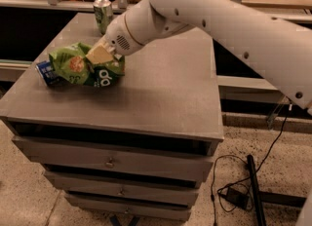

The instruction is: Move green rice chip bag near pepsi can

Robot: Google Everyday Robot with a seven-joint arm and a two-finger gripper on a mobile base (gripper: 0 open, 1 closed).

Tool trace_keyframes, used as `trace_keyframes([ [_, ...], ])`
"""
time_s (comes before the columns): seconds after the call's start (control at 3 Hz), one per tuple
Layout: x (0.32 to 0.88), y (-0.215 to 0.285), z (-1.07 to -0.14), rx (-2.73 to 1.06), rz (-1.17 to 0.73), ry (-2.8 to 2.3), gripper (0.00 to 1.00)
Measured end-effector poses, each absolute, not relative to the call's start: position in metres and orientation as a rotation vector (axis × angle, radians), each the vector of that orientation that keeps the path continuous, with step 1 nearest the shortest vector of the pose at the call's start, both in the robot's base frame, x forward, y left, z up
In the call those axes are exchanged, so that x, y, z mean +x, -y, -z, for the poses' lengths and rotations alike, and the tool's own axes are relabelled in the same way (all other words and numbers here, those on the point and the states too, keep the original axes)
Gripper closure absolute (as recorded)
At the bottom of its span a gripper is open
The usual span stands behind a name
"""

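Observation:
The green rice chip bag (78,66) is crumpled and bright green, and rests on the left part of the grey cabinet top (161,93). The pepsi can (47,72) lies on its side right behind the bag's left end, touching it and partly hidden by it. My gripper (100,55) reaches in from the upper right and sits on the bag's right half, its cream-coloured fingers (99,53) pressed on the foil.
A green-and-silver can (103,14) stands upright at the back of the cabinet top, behind my arm. The cabinet has several drawers (109,159) below. Black cables and a power brick (236,196) lie on the floor at the right.

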State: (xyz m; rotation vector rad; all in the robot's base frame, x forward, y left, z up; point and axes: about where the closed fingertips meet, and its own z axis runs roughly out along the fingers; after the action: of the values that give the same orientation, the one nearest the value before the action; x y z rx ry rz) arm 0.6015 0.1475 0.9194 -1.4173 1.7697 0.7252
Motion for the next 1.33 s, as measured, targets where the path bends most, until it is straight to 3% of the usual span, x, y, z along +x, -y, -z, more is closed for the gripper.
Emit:
trace_keyframes([
  [0.67, 0.616, -0.120, -0.908, -1.412, -0.718, -1.748, 0.22],
  [1.0, 0.622, -0.105, -0.910, -1.411, -0.696, -1.731, 0.01],
  [1.33, 0.631, -0.067, -0.908, -1.388, -0.643, -1.748, 0.00],
])
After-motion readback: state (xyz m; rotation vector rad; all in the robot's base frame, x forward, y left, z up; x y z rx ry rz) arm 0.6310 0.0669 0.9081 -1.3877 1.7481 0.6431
